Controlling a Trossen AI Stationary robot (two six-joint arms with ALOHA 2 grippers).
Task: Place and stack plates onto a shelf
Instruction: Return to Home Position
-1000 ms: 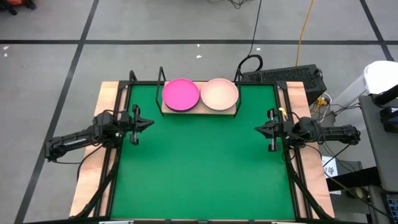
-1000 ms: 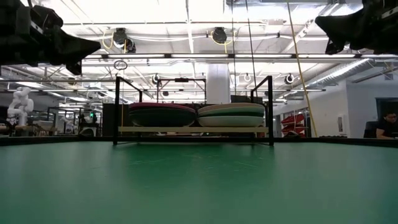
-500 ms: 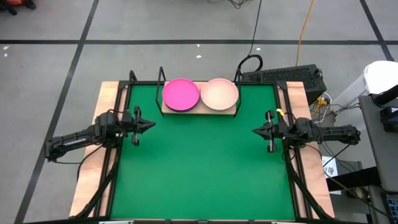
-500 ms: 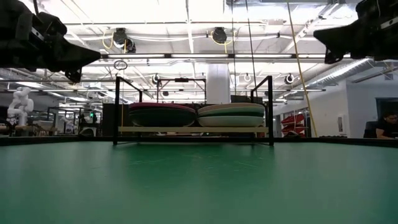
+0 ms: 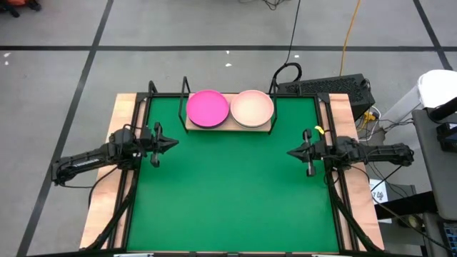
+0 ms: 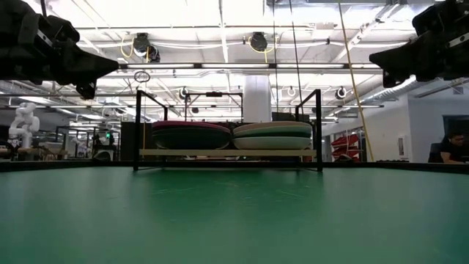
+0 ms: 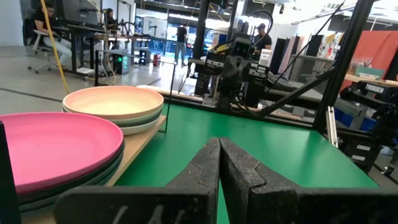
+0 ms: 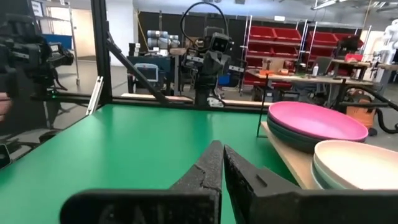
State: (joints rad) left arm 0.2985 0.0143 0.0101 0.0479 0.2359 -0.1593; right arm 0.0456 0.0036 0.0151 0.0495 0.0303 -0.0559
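Nearest, the green mat [image 5: 228, 193] covering the surface [image 5: 123, 107] is lying bare, with no plate waiting on it. Over its side edges the left arm [image 5: 107, 153] and right arm [image 5: 364, 151] are hovering above the mat, facing each other. Each wrist view is showing its own jaws pressed together with nothing between them. Both are hanging well apart from the shelf [image 6: 227, 152] at the far edge. Two stacks are sitting side by side on its wooden board, close enough that I cannot tell whether the rims are touching. The hot pink plate [image 5: 207, 108] is topping dark plates [image 6: 190, 138] on the left. The pale pink plate [image 5: 253, 108] is capping a pale green plate [image 7: 134, 121] and others on the right. The stacking is looking finished, so only parking the arms seems left. The risk is lying there: a wide swing could be clipping the black wire frame [image 6: 136, 128] and jolting the board. Stacks filling the board that fully would be sliding or spilling off its edge.
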